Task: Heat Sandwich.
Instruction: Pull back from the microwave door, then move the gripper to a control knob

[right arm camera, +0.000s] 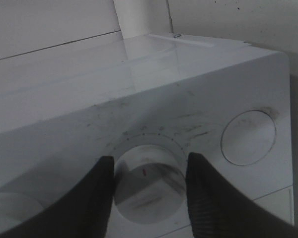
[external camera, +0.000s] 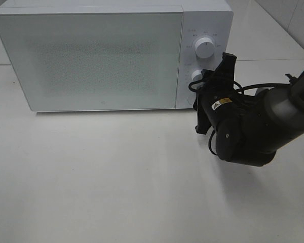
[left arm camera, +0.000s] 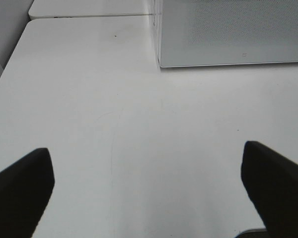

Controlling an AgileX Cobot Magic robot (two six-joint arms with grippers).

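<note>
The white bench (external camera: 116,177) spreads from the near edge to the far wall. A white microwave (external camera: 91,61) stands directly on its far part, left of centre. Its door (external camera: 88,58) is shut and faces the near side. An upper knob (external camera: 204,48) and a lower knob (external camera: 196,76) sit on its right panel. A seam (external camera: 273,59) crosses the bench on the far right.

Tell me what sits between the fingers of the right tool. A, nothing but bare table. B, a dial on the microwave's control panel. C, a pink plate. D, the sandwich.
B: the right wrist view shows the right tool with one finger on each side of a round dial on the panel of the microwave, apparently pressed against it.
</note>
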